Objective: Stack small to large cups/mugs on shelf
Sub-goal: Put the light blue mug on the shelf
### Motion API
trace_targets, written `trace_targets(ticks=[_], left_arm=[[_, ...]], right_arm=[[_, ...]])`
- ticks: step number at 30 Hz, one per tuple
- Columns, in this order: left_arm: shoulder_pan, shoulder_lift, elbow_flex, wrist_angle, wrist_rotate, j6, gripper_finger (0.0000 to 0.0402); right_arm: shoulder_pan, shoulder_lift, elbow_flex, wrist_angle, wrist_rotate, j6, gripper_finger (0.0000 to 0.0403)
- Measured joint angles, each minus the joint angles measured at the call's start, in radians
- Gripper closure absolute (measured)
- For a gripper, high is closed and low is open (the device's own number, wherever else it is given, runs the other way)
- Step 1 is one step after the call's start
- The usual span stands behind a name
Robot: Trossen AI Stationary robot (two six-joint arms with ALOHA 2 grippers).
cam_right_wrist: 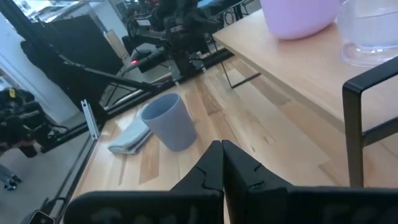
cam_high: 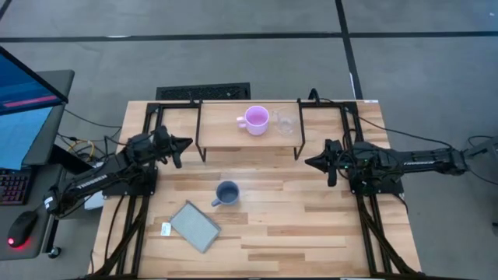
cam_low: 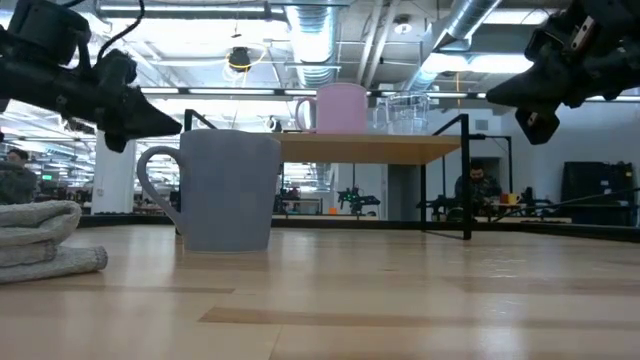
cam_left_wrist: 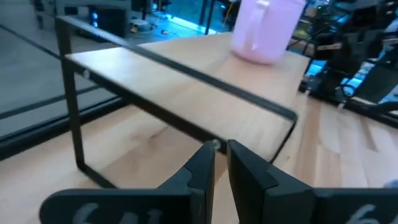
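Note:
The pink-lilac mug (cam_high: 256, 120) and the small clear glass cup (cam_high: 284, 123) stand side by side on the shelf (cam_high: 233, 137) at the table's far side. The grey-blue mug (cam_high: 227, 193) stands upright on the tabletop in front of the shelf, its handle toward the left. My left gripper (cam_high: 187, 142) hovers by the shelf's left end, its fingers nearly together and empty. My right gripper (cam_high: 309, 162) hovers by the shelf's right end, shut and empty. Both mugs also show in the right wrist view, the grey-blue one (cam_right_wrist: 168, 122) beyond the fingers.
A flat grey pad (cam_high: 195, 226) lies on the table near the front left, with a small white tag (cam_high: 166, 229) beside it. The shelf's black frame legs (cam_high: 201, 140) stand close to both grippers. People sit in the room beyond the table.

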Motion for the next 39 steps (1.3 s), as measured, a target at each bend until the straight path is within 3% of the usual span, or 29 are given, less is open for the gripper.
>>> trace_targets(ticks=[4, 8, 12, 16, 20, 32, 35, 39], left_arm=[[0.000, 0.000, 0.087, -0.058, 0.003, 0.070, 0.0368], [0.000, 0.000, 0.245, -0.205, -0.092, 0.204, 0.0368], [0.000, 0.001, 0.397, -0.391, -0.149, 0.208, 0.0368], [0.000, 0.000, 0.465, -0.441, -0.031, 0.171, 0.0368], [0.000, 0.006, 0.469, -0.438, -0.002, 0.167, 0.0361], [0.000, 0.131, 0.469, -0.423, 0.191, 0.022, 0.0247], [-0.006, 0.168, 0.469, -0.380, 0.276, -0.011, 0.0235], [-0.054, 0.215, 0.469, -0.299, 0.279, 0.022, 0.0233]], right_arm=[[0.000, 0.000, 0.000, 0.000, 0.000, 0.000, 0.0384], [0.000, 0.000, 0.000, 0.000, 0.000, 0.000, 0.0384], [0.000, 0.000, 0.000, 0.000, 0.007, 0.000, 0.0384], [0.000, 0.000, 0.000, 0.000, 0.056, 0.000, 0.0384], [0.000, 0.000, 0.000, 0.000, 0.087, 0.000, 0.0383], [0.000, 0.000, 0.000, 0.000, 0.087, 0.000, 0.0383], [0.000, 0.000, 0.000, 0.000, 0.087, 0.000, 0.0381], [0.000, 0.000, 0.000, 0.000, 0.089, 0.000, 0.0379]])
